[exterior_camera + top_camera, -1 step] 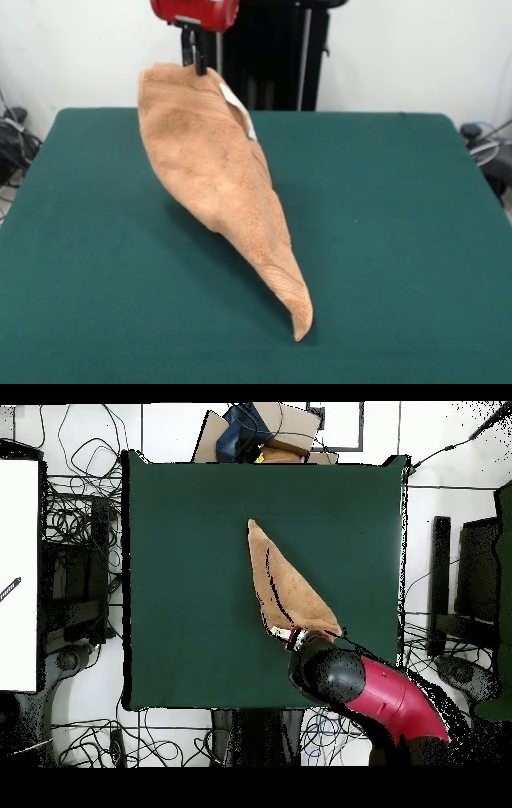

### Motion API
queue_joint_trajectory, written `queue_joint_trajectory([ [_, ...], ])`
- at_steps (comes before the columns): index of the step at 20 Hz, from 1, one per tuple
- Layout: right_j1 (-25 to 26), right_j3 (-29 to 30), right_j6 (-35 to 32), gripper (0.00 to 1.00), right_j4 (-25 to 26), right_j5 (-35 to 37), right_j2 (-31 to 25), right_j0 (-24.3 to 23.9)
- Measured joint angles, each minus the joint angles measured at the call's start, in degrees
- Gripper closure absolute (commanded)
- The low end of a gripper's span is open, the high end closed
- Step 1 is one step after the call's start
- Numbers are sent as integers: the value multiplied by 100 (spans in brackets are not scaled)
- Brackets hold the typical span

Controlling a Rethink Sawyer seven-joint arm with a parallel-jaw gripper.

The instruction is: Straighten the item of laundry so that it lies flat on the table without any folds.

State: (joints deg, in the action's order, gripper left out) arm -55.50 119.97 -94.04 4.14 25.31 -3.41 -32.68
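One tan towel (214, 180), one dark green table (400, 240) and one red and black robot arm (385, 689) are present. The arm's single gripper (194, 58) is clamped on the towel's top edge, holding that end up in the air above the table's far edge in the front view. From there the cloth hangs in a long, narrowing drape, folded along its length, and its pointed lower corner touches the table near the middle of the near edge. A small white tag (238, 110) shows on the raised edge just beside the gripper. Seen from overhead, the towel forms a slim wedge across the table's centre. Tangled cables (75, 514) and cardboard boxes (285, 429) lie on the floor around the table; nothing else sits on it.
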Motion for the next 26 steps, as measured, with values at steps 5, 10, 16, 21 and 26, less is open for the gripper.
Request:
queue_joint_trajectory([
  [5, -130, 0, 0, 100, 0, 92, 0, -4],
  [10, -191, 0, 0, 100, 1, 139, 0, -46],
  [16, -222, 1, 0, 100, 1, 143, 0, -111],
  [21, -295, 1, 0, 100, 1, 143, 1, -117],
  [26, -310, 1, 0, 100, 2, 143, 1, -117],
])
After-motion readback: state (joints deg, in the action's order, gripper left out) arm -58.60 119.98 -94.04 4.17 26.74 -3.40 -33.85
